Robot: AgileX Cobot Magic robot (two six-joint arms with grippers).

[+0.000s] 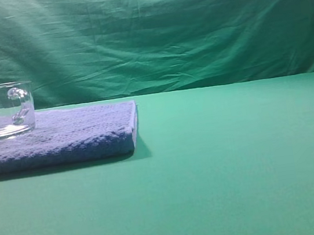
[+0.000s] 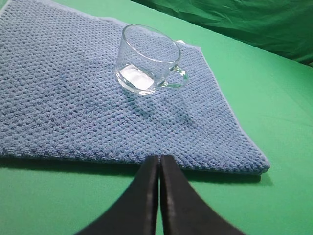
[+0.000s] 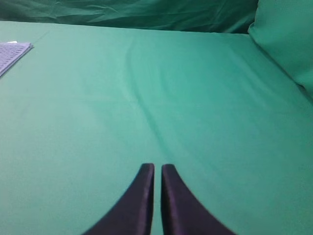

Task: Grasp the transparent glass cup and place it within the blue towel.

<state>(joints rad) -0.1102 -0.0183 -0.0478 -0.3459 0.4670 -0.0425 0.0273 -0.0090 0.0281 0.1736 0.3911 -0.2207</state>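
Observation:
The transparent glass cup (image 1: 1, 110) stands upright on the blue towel (image 1: 83, 133) at the far left of the exterior view, its handle to the right. In the left wrist view the cup (image 2: 146, 58) sits near the far middle of the towel (image 2: 63, 98), handle pointing right. My left gripper (image 2: 159, 157) is shut and empty, at the towel's near edge, well short of the cup. My right gripper (image 3: 157, 166) is shut and empty over bare green cloth. Neither gripper shows in the exterior view.
A green cloth covers the table (image 1: 239, 164) and hangs as a backdrop (image 1: 162, 29). A corner of the towel (image 3: 12, 51) shows at the far left of the right wrist view. A green padded shape (image 3: 288, 44) rises at that view's right.

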